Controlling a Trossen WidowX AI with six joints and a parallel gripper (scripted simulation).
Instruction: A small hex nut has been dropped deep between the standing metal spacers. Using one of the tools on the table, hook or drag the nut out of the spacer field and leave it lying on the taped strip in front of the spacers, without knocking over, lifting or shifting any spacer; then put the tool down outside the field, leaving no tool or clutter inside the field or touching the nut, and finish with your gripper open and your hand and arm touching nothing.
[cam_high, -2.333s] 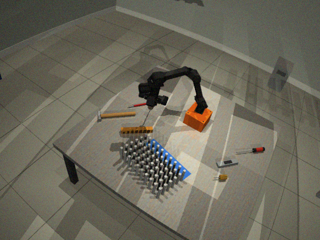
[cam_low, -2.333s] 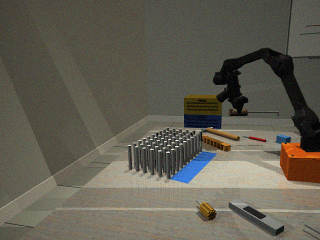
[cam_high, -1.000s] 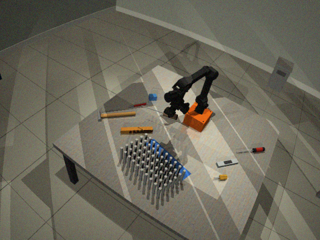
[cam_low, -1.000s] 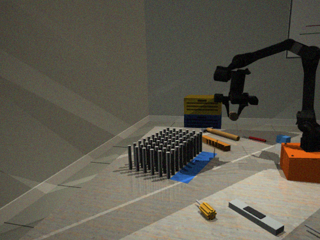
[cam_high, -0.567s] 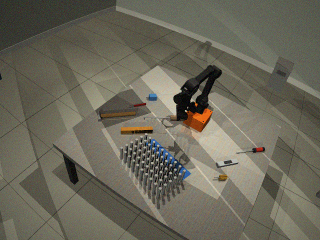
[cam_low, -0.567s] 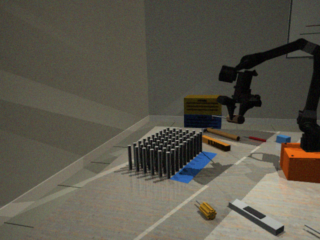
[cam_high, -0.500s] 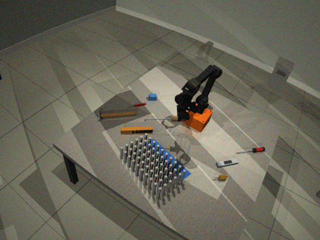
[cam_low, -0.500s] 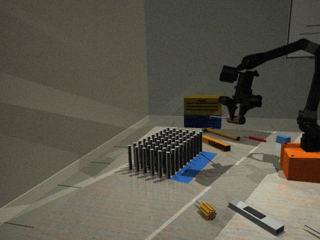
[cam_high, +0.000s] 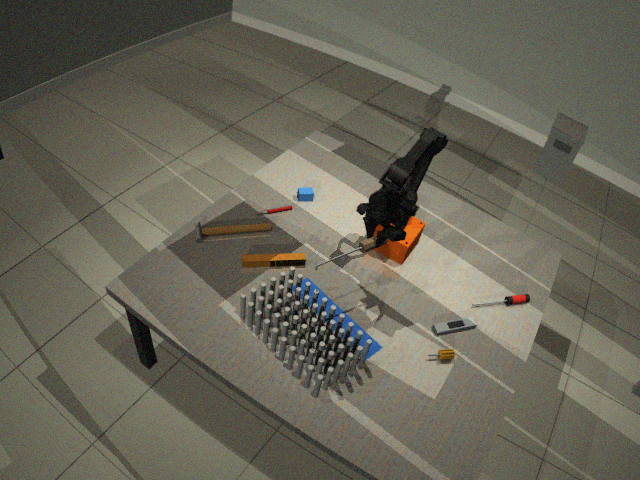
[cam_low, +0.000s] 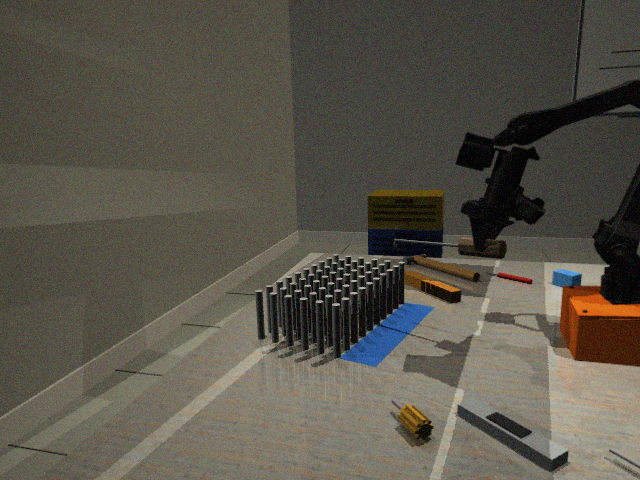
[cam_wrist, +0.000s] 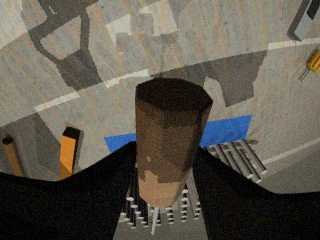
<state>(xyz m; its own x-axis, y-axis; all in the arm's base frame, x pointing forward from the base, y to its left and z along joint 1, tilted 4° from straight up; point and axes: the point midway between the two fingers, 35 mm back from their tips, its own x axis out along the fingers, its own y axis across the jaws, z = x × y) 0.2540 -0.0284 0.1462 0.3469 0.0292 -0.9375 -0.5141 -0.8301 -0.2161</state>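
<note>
The partly open jaws (cam_high: 373, 242) (cam_low: 481, 249) grip 1 wooden-handled hook tool (cam_high: 338, 255) (cam_low: 426, 243) (cam_wrist: 167, 145), its shaft pointing toward the spacers' side (cam_high: 305, 330) (cam_low: 330, 304) (cam_wrist: 240, 160).

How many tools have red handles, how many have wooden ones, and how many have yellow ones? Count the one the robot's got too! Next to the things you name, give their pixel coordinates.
Red: 2 (thin tool (cam_high: 279, 209) (cam_low: 514, 277), red-and-black tool (cam_high: 516, 299) (cam_low: 624, 458))
Wooden: 2 (hammer (cam_high: 235, 228) (cam_low: 447, 267) (cam_wrist: 13, 157), held tool (cam_high: 368, 243) (cam_low: 473, 246) (cam_wrist: 167, 130))
Yellow: 1 (stubby tool (cam_high: 446, 354) (cam_low: 414, 421) (cam_wrist: 315, 61))
Total: 5

Your robot's arm (cam_high: 405, 175) (cam_low: 573, 113) is matte black, with chunky, angular segments and bulky joints. The fingers of your gripper (cam_high: 368, 243) (cam_low: 481, 248) (cam_wrist: 165, 175) are black too, broad and tapering.
</note>
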